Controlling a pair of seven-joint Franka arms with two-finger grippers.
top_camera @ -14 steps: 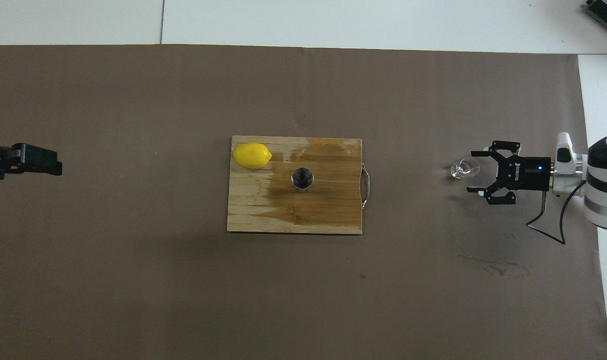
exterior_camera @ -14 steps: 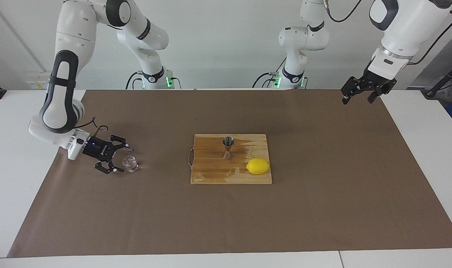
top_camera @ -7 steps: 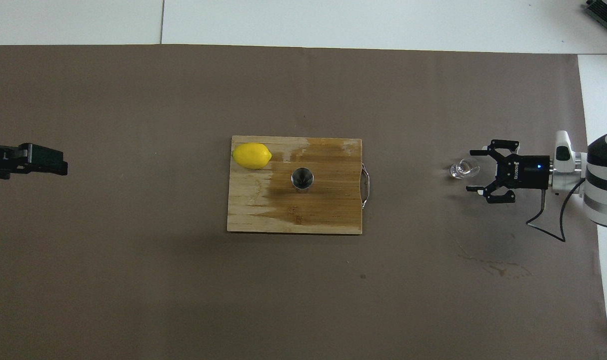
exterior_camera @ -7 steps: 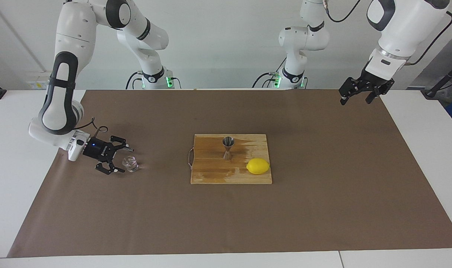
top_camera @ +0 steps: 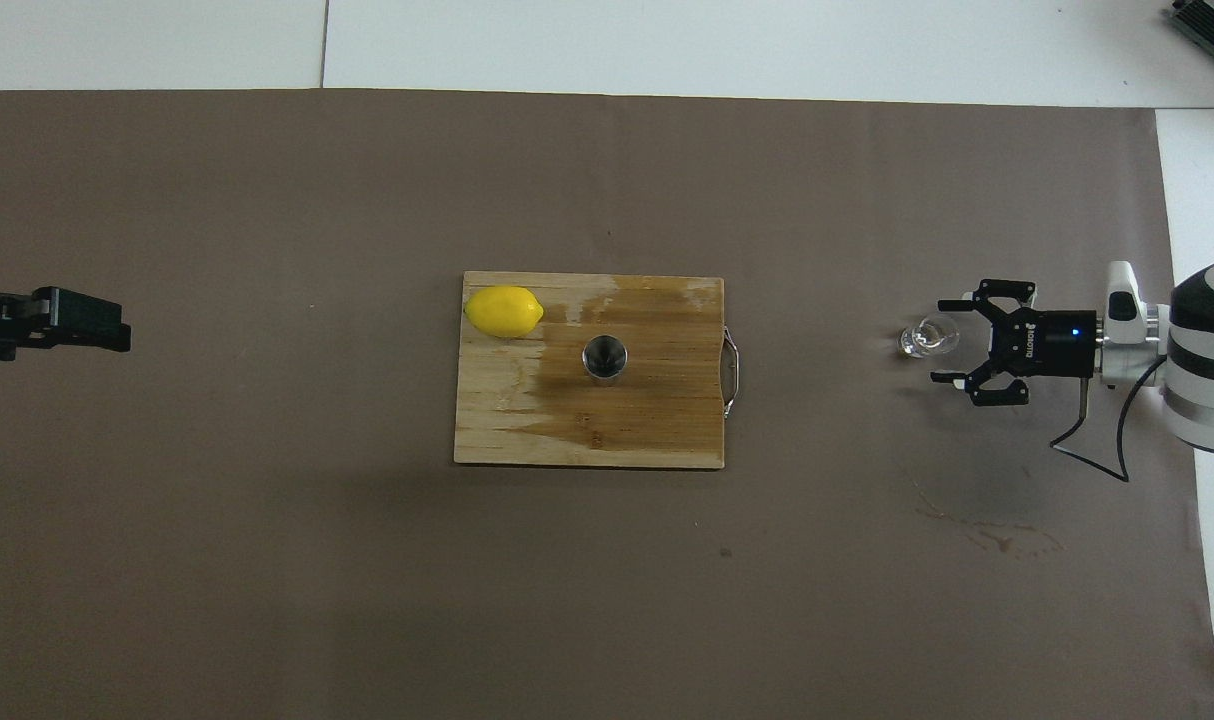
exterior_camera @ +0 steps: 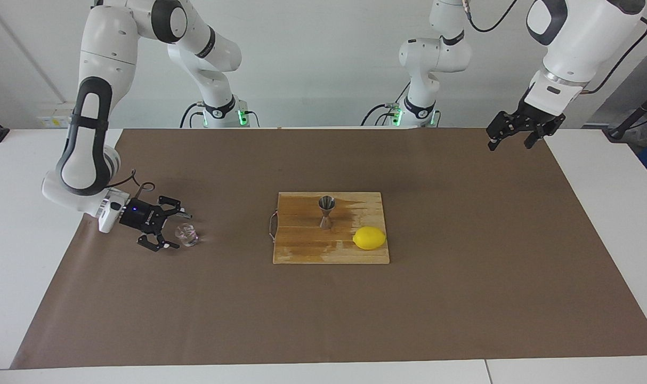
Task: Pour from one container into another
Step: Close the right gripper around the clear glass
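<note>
On the brown table cover (exterior_camera: 323, 320), the glass cup (exterior_camera: 186, 234) sits just off the right gripper's (exterior_camera: 170, 230) spread fingertips, while the left gripper (exterior_camera: 510, 137) waits spread too

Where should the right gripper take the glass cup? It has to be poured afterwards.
Probably across the glass cup at its faceted side wall, level with the table, coming from the right arm's end. It stands upright on the brown paper, and the right gripper lies beside it, jaws open.
</note>
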